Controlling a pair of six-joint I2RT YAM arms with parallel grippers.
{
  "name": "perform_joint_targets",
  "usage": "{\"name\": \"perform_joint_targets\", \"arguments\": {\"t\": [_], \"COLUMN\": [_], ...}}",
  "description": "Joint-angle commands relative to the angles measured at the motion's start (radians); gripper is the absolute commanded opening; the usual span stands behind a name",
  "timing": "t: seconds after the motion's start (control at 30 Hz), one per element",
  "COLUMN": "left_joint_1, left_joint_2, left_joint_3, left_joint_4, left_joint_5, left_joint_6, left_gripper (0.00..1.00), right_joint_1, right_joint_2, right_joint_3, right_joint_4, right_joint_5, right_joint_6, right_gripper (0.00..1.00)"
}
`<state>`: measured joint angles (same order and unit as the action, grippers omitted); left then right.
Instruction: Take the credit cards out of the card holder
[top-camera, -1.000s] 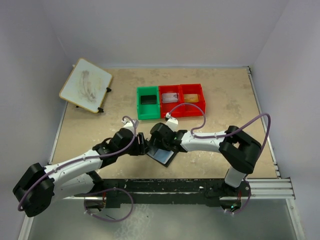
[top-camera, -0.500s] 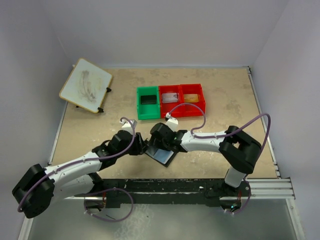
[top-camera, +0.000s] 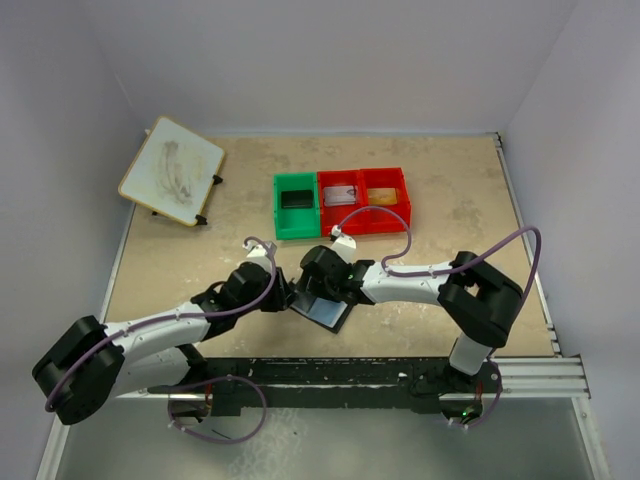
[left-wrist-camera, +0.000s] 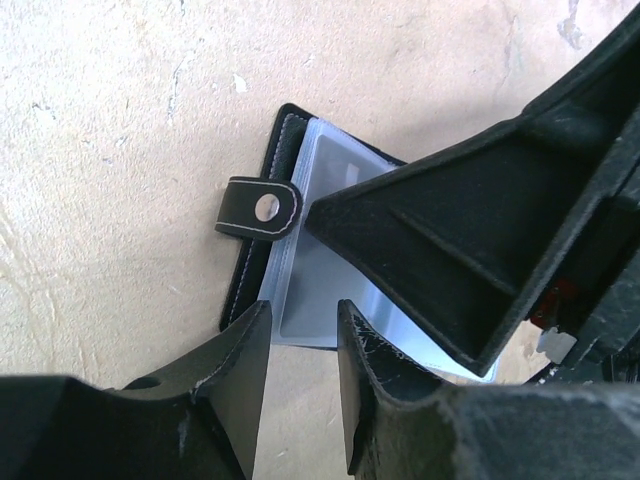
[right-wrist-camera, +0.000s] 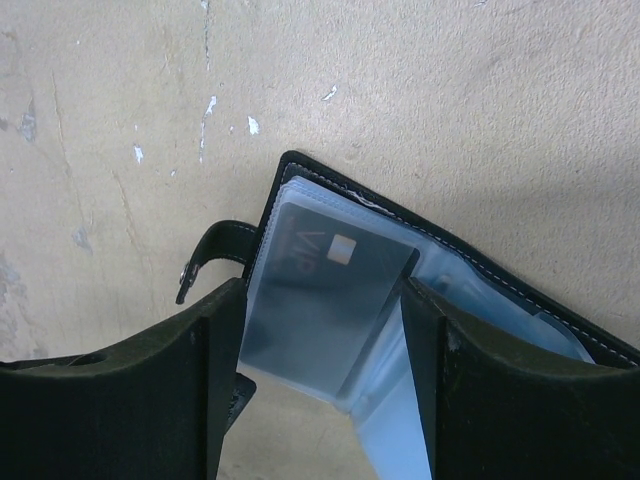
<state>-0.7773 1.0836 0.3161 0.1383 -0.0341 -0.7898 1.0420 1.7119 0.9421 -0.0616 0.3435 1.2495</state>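
Your left claw (left-wrist-camera: 303, 325) has squeezed narrow, right at the card holder's (left-wrist-camera: 290, 125) clear sleeve (left-wrist-camera: 300, 290); your right claw (right-wrist-camera: 322, 310) stays wide, the credit card (right-wrist-camera: 330, 265) between its fingers, still tucked in; pull next.

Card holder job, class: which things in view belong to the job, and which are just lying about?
Job: card holder, credit card, left pincer, right pincer.
Lying about: green bin, red bins, white board.
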Motion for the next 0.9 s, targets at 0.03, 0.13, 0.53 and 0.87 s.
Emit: {"name": "perform_joint_targets", "arguments": {"t": [0.03, 0.13, 0.53, 0.87], "left_joint_1": [-0.004, -0.004, -0.004, -0.002], "left_joint_2": [-0.014, -0.021, -0.051, -0.422], "left_joint_3": [-0.013, -0.013, -0.001, -0.01], "left_joint_4": [0.04, 0.04, 0.028, -0.346], "left_joint_5": [-0.024, -0.024, 0.02, -0.424], "left_joint_6": [0.016, 0.011, -0.008, -0.122], "left_gripper": [0.31, 0.32, 0.3, 0.28], "right_joint_1": [0.002, 0.002, 0.001, 0.008], "right_joint_2": [-0.003, -0.001, 0.025, 0.174], "right_joint_3": [-0.015, -0.018, 0.037, 0.233], "right_joint_4": [-0.015, -0.012, -0.09, -0.314], "right_joint_5": [-0.031, -0.032, -0.027, 0.06], "right_joint_6": [0.015, 0.017, 0.0, -0.013], "right_gripper": [0.66, 0.66, 0.73, 0.73]}}
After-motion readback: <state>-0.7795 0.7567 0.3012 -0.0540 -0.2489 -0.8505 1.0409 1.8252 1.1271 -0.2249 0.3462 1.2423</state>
